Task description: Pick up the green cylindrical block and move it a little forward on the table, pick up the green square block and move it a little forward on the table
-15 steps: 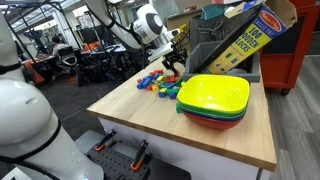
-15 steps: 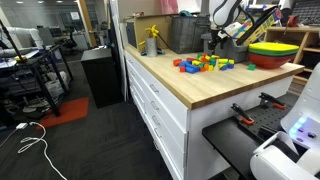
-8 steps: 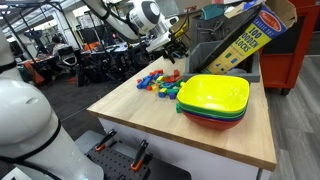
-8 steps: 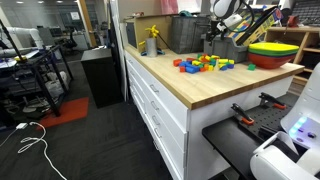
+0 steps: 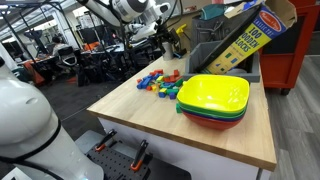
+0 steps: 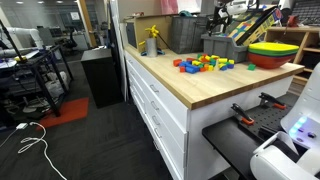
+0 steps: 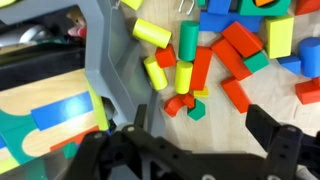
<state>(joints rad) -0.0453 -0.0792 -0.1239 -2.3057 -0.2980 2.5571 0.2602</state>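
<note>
A pile of coloured blocks [image 5: 160,80] lies on the light-wood table [image 5: 140,118], and shows in both exterior views [image 6: 205,63]. In the wrist view a green cylindrical block [image 7: 188,40] lies among yellow cylinders and red blocks. A small green block [image 7: 196,111] sits at the pile's near edge, and a teal-green square block [image 7: 257,63] lies between red blocks. My gripper [image 7: 205,135] is open and empty, high above the pile. It also shows raised in both exterior views [image 5: 172,40] [image 6: 222,22].
Stacked yellow, green and red bowls [image 5: 213,100] stand on the table beside the pile. A grey bin [image 7: 105,60] holding a wood-blocks box [image 5: 250,35] is behind it. A red cabinet [image 5: 290,55] stands beyond the table. A yellow figure [image 6: 152,40] stands at the far end.
My gripper has risen from just above the block pile to well above it, still open and empty. The blocks have not moved.
</note>
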